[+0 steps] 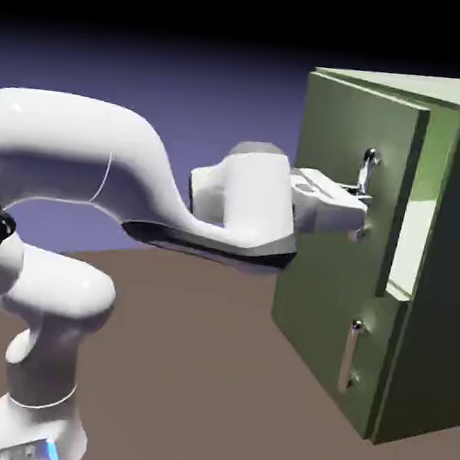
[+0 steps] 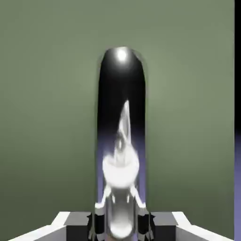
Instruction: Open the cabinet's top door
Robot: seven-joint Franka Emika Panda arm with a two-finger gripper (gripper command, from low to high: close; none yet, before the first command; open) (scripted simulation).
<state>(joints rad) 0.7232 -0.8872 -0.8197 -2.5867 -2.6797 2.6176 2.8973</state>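
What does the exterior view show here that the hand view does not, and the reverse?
Only the exterior view shows the white arm, the whole cabinet, the shorter lower door with its own handle, and the top door standing slightly ajar. Only the hand view shows the tool shut around the handle, the silver bar between its fingertips. Both show the top door's olive panel and its silver bar handle.

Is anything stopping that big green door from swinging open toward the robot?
Nothing visible blocks it. The tall olive-green door already stands slightly ajar, and the tool is closed on its silver bar handle; only the arm stands before it.
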